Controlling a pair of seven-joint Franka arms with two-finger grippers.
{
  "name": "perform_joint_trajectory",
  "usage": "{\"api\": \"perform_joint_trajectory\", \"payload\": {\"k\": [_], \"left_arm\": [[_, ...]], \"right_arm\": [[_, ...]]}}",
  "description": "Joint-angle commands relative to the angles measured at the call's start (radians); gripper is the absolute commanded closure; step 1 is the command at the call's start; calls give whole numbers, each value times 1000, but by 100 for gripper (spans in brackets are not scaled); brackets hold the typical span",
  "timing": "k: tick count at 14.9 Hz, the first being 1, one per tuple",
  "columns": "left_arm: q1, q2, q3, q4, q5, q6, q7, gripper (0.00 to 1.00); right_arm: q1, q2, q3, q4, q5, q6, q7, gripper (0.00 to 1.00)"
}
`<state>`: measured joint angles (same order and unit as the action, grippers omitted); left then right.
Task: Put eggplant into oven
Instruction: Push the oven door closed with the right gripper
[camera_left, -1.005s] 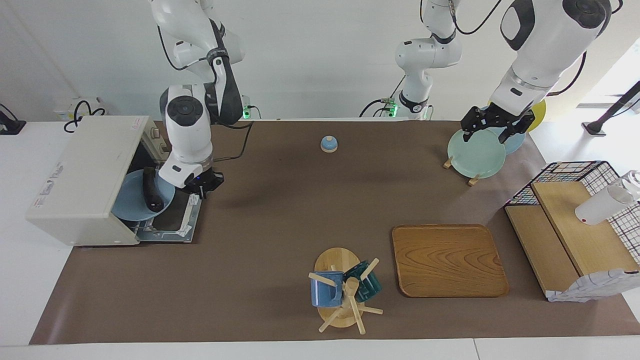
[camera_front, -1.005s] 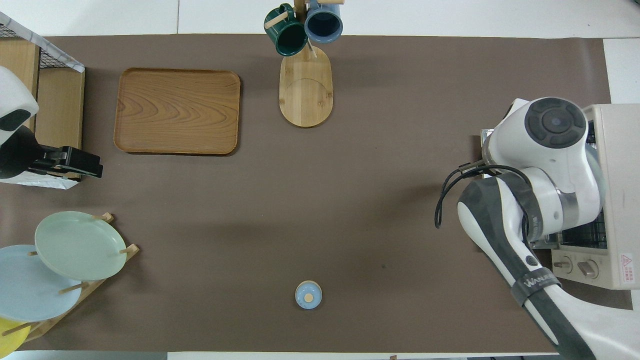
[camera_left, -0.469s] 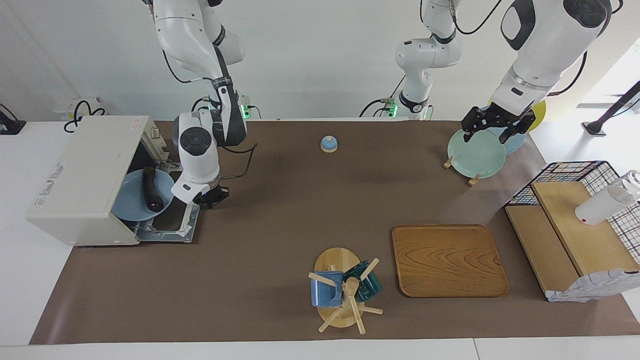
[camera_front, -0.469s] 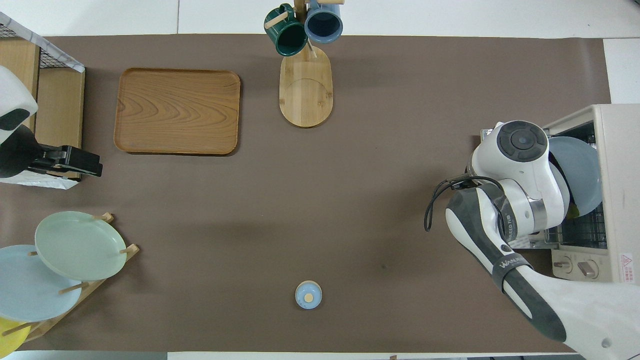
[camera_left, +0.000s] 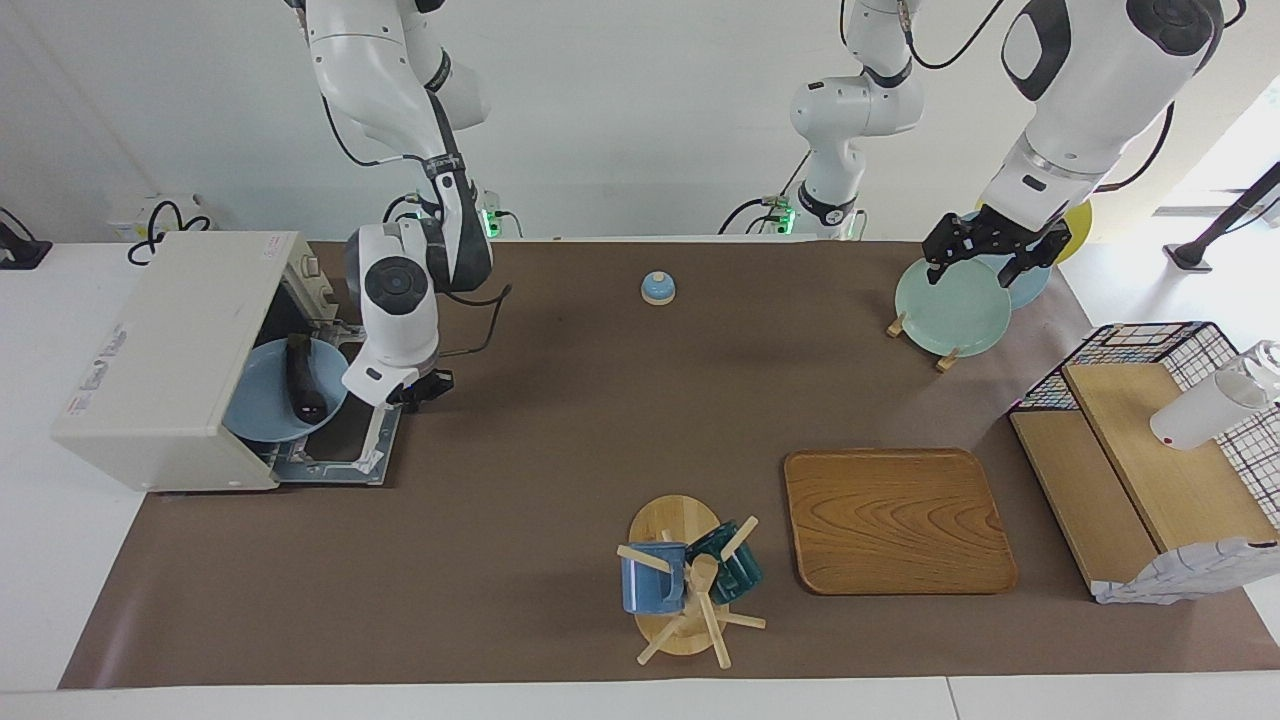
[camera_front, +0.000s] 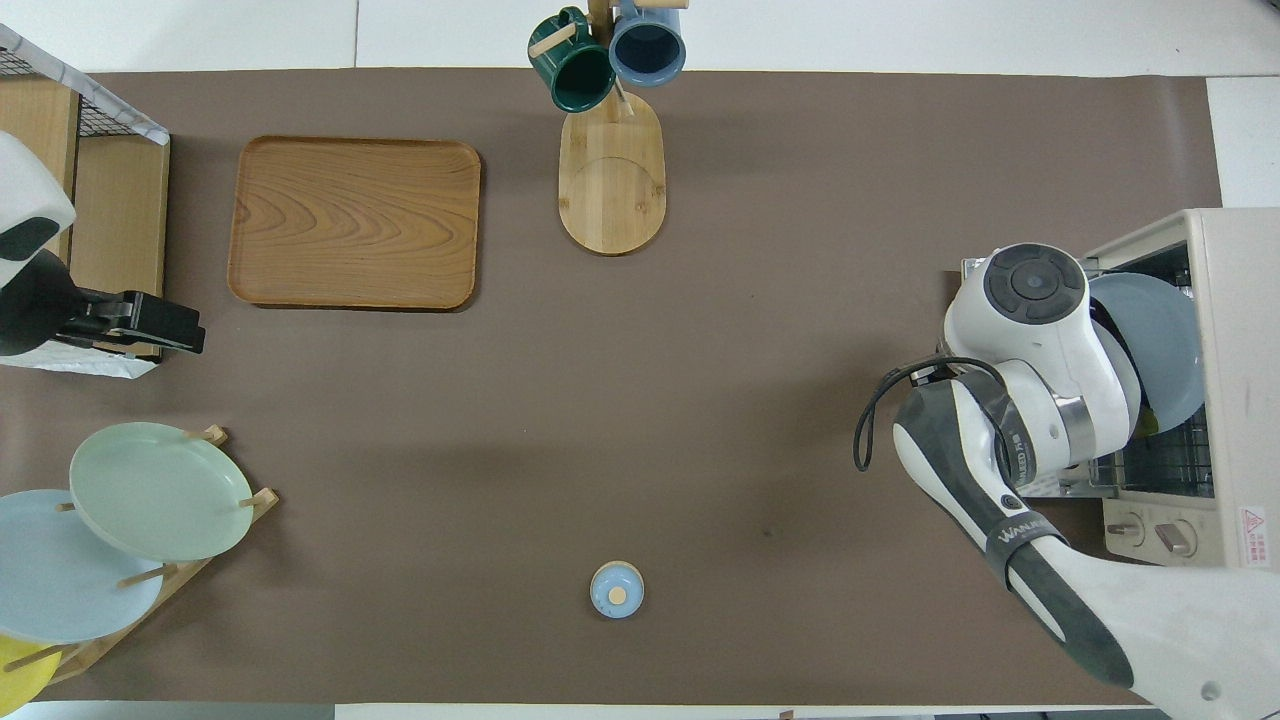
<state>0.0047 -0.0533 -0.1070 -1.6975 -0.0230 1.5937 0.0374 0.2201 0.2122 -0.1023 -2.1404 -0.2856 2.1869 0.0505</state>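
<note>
The cream-white oven (camera_left: 160, 350) stands at the right arm's end of the table with its door (camera_left: 345, 440) dropped open. The dark eggplant (camera_left: 299, 375) lies on a blue plate (camera_left: 258, 405) that sits in the oven's mouth. My right gripper (camera_left: 415, 388) hangs just outside the oven, over the open door's edge, clear of the plate and holding nothing. In the overhead view the oven (camera_front: 1240, 350) and the plate (camera_front: 1165, 330) show, but the right arm hides the eggplant. My left gripper (camera_left: 985, 262) waits open beside the plate rack.
A plate rack (camera_left: 952, 305) with several plates stands at the left arm's end, with a wire basket shelf (camera_left: 1150, 450) beside it. A wooden tray (camera_left: 895, 520) and a mug tree (camera_left: 690, 580) lie farther from the robots. A small blue bell (camera_left: 657, 288) sits nearer the robots.
My right gripper has drawn back from the oven's mouth toward the table's middle and come down. The plate with the eggplant has stayed in the oven. The left arm has not moved.
</note>
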Motion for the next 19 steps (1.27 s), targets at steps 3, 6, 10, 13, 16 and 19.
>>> {"api": "perform_joint_trajectory", "payload": {"k": [3, 6, 10, 13, 16, 19], "left_arm": [[4, -23, 3, -25, -12, 14, -2, 0], [4, -23, 3, -25, -12, 14, -2, 0], [4, -23, 3, -25, -12, 14, -2, 0], [3, -23, 3, -25, -12, 14, -2, 0], [4, -23, 3, -25, -12, 14, -2, 0], [3, -23, 3, -25, -12, 14, -2, 0]], "right_arm": [[-21, -33, 1, 117, -84, -163, -116, 100], [-100, -68, 0, 226, -73, -292, -309, 100], [-209, -119, 0, 243, -69, -332, -461, 100], [-214, -146, 0, 244, -46, -363, -468, 100], [-214, -201, 0, 281, 161, -400, -463, 22], [-202, -231, 7, 400, 301, -504, -382, 0]]}}
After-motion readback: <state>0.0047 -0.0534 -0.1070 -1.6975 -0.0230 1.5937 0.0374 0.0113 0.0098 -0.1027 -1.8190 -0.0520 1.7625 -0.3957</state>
